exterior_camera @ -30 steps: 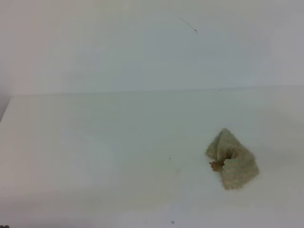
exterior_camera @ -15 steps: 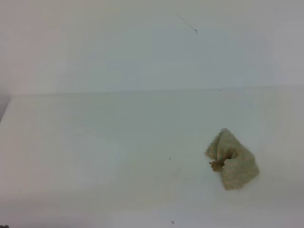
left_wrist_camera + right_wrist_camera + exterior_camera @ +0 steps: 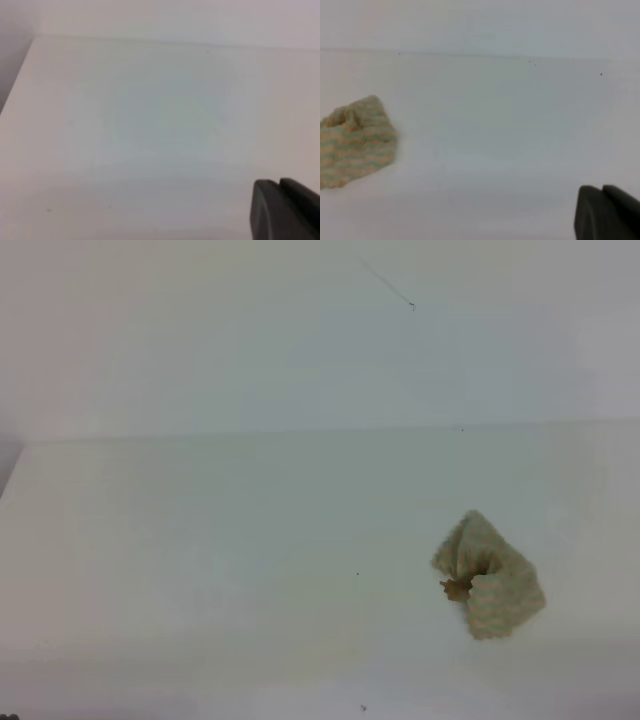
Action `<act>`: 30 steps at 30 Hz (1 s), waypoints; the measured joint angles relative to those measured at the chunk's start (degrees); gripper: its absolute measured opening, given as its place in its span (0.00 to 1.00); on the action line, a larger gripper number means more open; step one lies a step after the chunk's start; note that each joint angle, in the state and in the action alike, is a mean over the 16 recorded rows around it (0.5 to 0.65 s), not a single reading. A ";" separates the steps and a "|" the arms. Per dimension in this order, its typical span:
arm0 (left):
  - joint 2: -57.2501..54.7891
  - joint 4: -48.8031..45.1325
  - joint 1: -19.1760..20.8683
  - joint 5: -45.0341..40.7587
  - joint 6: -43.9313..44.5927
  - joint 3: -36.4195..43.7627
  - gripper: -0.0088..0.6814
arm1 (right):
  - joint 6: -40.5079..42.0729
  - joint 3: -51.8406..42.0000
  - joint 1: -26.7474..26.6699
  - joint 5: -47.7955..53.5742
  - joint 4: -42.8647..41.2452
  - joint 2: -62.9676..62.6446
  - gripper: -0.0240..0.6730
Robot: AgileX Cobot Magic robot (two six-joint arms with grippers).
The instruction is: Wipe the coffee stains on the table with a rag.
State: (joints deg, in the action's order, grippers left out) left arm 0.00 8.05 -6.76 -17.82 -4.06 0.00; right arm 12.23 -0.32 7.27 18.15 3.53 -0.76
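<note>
Crumpled beige-grey textured rag lying free on white tabletop, showing orange-brown folded corner — well left of closed right fingers; left fingers looking closed too. Regrasping rag top, pressing flat — sweeping over tabletop.

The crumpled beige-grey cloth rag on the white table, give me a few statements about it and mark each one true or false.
1. The crumpled beige-grey cloth rag lies on the white table's right side in the high view. True.
2. A gripper is holding the rag. False: nothing touches it.
3. An orange-brown folded corner shows at the rag's left edge. True.
4. The rag is spread flat. False: it is bunched up.
5. A large puddle covers the table's left half. False: that half looks clean.
</note>
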 joint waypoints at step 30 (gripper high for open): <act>0.00 -0.07 0.00 0.00 0.00 0.00 0.01 | 0.02 0.06 -0.95 0.54 -0.62 0.00 0.03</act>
State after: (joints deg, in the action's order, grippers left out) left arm 0.00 7.98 -6.76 -17.82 -4.06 0.00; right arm 12.24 -0.26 6.32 18.68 2.91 -0.76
